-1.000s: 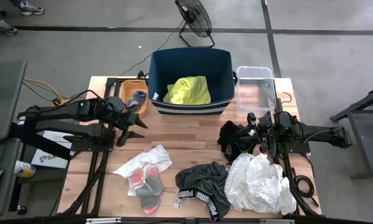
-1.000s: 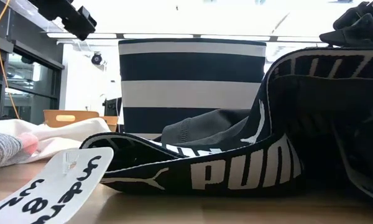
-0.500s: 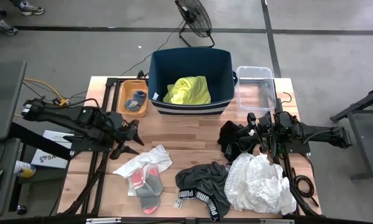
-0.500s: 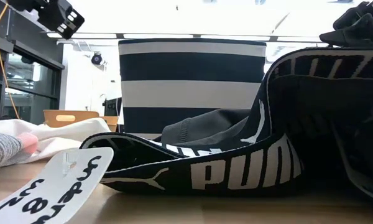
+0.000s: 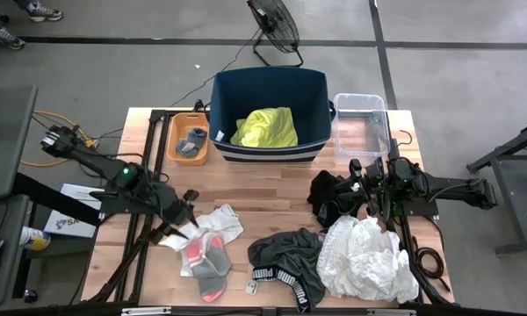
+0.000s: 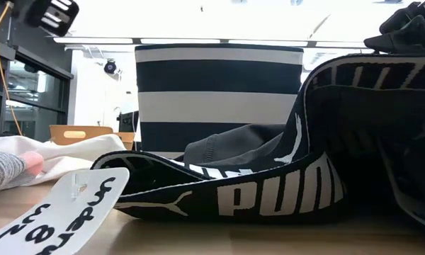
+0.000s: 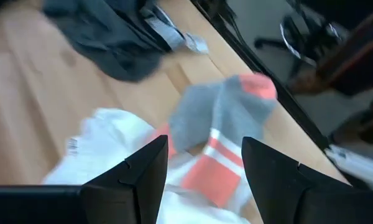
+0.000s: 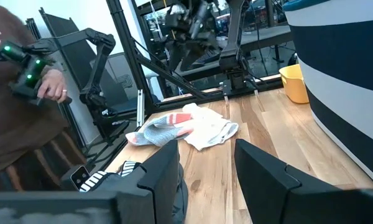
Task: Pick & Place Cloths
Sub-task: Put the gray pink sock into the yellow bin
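Grey and pink, the socks (image 7: 227, 118) lie straight ahead of the left gripper (image 7: 205, 168), whose two dark fingers (image 7: 137, 177) stand apart with nothing between them. In the left wrist view the gap frames the striped sock cuff and the thin white cloth (image 5: 212, 224) under it, so the opening looks set for a grab at this little pile. From above, the left gripper (image 5: 186, 219) hangs over the near-left part of the wooden table (image 5: 263, 189), just at the edge of that white cloth, with the arm reaching in from the left side.

The right gripper (image 5: 358, 186) sits on the right side of the table among a black garment (image 5: 329, 195); its fingers do not grip that cloth, as the wrist view shows only a gap between them and no fabric there. This arm seems to wait.

Beside it a large crumpled white garment (image 5: 369, 259) lies near the front edge, touching the dark grey shorts (image 5: 285, 259), whose lettered waistband fills the low view. A yellow shirt (image 5: 265, 127) already rests in the navy bin (image 5: 224, 92) at the back, next to a small orange tray (image 5: 174, 140) and a clear box (image 5: 362, 110). Most of the cloths are not yet put away.
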